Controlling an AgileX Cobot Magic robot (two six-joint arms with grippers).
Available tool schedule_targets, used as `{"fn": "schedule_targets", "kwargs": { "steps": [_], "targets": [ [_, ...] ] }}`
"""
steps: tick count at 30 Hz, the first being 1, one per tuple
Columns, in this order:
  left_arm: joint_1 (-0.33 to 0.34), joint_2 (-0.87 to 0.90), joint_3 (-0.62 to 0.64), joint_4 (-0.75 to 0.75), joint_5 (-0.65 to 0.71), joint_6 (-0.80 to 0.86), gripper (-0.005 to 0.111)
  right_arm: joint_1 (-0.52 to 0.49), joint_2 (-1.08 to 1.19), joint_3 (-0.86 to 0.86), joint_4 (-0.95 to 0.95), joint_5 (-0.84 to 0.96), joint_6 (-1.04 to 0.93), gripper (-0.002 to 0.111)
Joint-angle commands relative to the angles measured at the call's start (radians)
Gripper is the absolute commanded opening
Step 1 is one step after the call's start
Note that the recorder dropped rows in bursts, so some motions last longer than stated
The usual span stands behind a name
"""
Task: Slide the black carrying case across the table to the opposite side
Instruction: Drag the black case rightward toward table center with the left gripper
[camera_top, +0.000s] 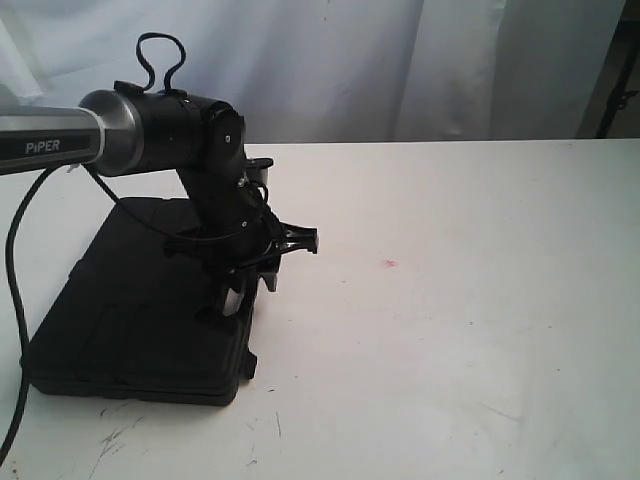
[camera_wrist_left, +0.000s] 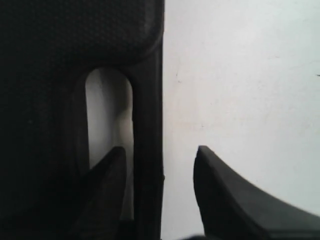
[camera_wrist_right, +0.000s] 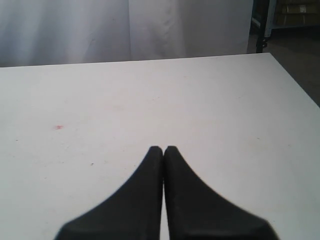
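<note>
Black carrying case (camera_top: 140, 300) is lying flat at the left end of the white tabletop (camera_top: 450, 330), near its front corner. By my reading the slide is not under way yet.

Left tool (camera_top: 247, 292) is reaching down at the case's right-hand edge. In the left wrist view its jaws are standing spread, straddling the handle bar (camera_wrist_left: 147, 125): one finger (camera_wrist_left: 107, 170) is sitting in the handle slot (camera_wrist_left: 107, 115), the other (camera_wrist_left: 220, 190) outside over bare tabletop. There is a gap on the outer side, so it is not pinching anything.

Right tool (camera_wrist_right: 163, 150) is hovering over bare tabletop with its jaws pressed together, holding nothing. It is out of the exterior view.

Left to do: nearly everything — the wide stretch past the red spot (camera_top: 389, 264) is waiting to be crossed. The hook on the handle looks ready for a pull.
</note>
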Motion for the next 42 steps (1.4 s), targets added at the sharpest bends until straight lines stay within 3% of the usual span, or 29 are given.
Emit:
{"fn": "schedule_targets", "kwargs": {
  "steps": [1, 22, 24, 27, 37, 42],
  "targets": [
    [-0.003, -0.001, -0.004, 0.0, -0.022, -0.008, 0.042, -0.005, -0.006, 0.004, 0.004, -0.002, -0.006, 0.0],
    [-0.003, 0.032, -0.004, 0.027, -0.048, -0.001, 0.042, -0.005, -0.006, 0.004, 0.004, -0.002, -0.006, 0.0],
    [-0.003, 0.032, -0.004, 0.027, -0.05, -0.003, 0.035, -0.005, -0.006, 0.004, 0.004, -0.002, -0.006, 0.0],
    [-0.003, 0.032, -0.004, 0.027, -0.048, -0.003, 0.0, -0.005, -0.006, 0.004, 0.004, -0.002, -0.006, 0.0],
    [-0.008, 0.032, -0.004, -0.129, -0.107, -0.003, 0.0, -0.005, -0.006, 0.004, 0.004, -0.002, -0.006, 0.0],
    [-0.03, 0.032, -0.004, -0.139, -0.148, -0.029, 0.0, -0.005, -0.006, 0.004, 0.004, -0.002, -0.006, 0.0]
  ]
}}
